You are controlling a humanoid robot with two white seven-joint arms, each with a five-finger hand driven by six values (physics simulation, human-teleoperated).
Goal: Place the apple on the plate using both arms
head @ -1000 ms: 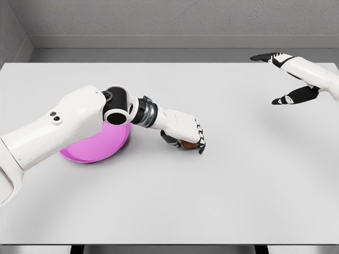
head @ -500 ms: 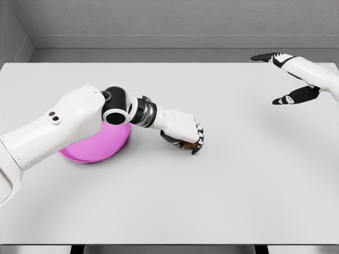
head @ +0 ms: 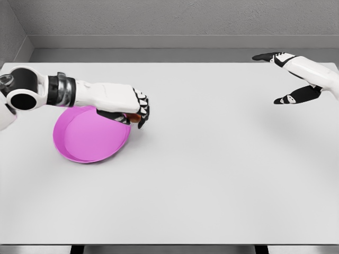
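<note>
Now left robot hand [head: 128, 108] clamped over apple [head: 135, 118] at right rim of pink plate [head: 87, 138] on bench [head: 212, 169]; likely firm, smooth, light, best cupped round its middle; right robot hand [head: 288, 79] spread, far right.

White table [head: 212, 185] against a grey textured wall [head: 169, 18], soft even light.

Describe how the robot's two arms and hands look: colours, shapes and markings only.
Both arms have glossy white shells. The left arm shows a round black joint with a white ring, then a ribbed grey and black wrist cuff. The left hand has a white back and black fingers with small white marks. The right hand has a white back, with long fingers that are black with small white marks.
</note>
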